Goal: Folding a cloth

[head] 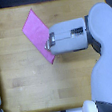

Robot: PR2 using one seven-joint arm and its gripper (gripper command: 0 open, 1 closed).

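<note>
My pincer [48, 43] sits over the right corner of the cloth [35, 29]; I cannot tell whether it is wide or closed. The cloth lies flat on the worktop [25, 81]. If I lift without a firm pinch, I judge the corner slips free.

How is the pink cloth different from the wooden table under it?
The cloth is bright pink; the table is light brown wood. The cloth is far smaller than the table. The cloth lies slanted, its edges not in line with the table's. The gripper covers part of the cloth's right edge, but more of the table. Both are flat and four-sided.
</note>
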